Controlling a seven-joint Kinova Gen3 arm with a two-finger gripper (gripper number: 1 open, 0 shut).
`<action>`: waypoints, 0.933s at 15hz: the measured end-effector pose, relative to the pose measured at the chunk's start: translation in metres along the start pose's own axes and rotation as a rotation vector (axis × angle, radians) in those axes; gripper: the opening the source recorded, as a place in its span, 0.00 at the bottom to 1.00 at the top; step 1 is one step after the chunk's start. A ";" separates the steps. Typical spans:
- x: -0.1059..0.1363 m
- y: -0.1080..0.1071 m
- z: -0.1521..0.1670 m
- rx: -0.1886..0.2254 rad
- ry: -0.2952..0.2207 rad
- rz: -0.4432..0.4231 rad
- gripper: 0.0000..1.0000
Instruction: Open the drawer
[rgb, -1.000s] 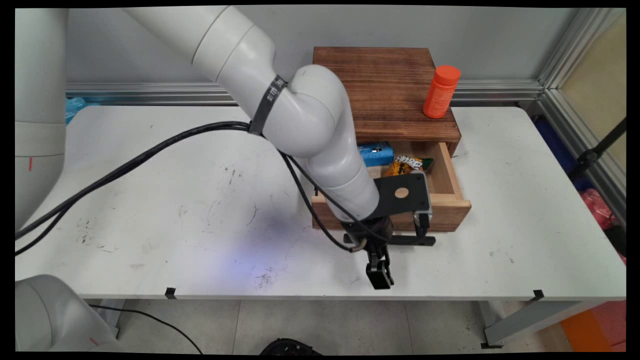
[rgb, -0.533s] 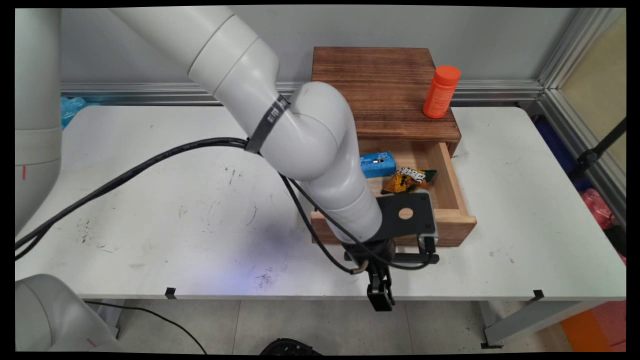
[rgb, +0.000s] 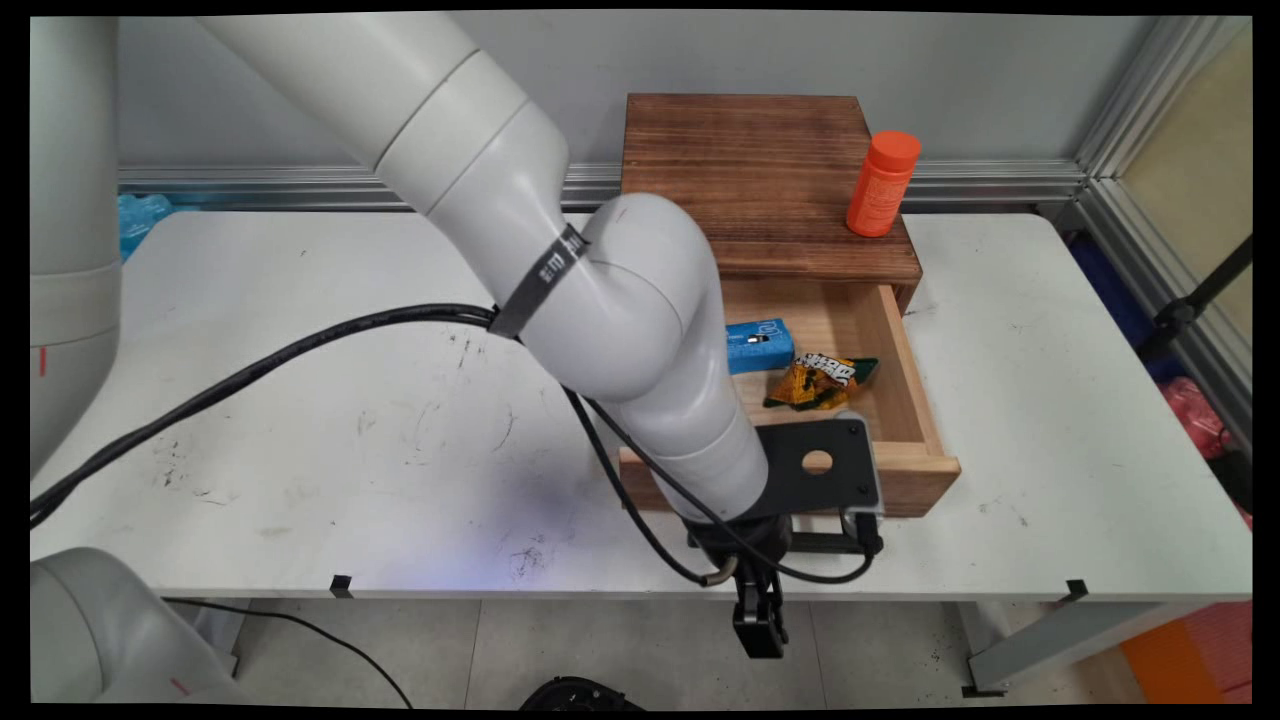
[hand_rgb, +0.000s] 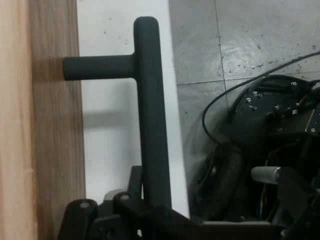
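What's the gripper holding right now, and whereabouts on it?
The gripper is shut on the drawer handle, gripping the black bar itself, below its post.

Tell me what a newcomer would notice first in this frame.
The wooden box at the table's far right, with its drawer pulled well out toward the near edge. Inside lie a blue packet and an orange snack bag, and an orange bottle stands on the box's top. The gripper is at the drawer's black handle, closed around its bar.
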 end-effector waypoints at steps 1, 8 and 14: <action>0.001 0.004 0.000 -0.003 -0.002 -0.001 1.00; 0.007 0.023 -0.001 -0.021 -0.012 -0.002 1.00; 0.009 0.033 -0.002 -0.038 -0.021 -0.011 1.00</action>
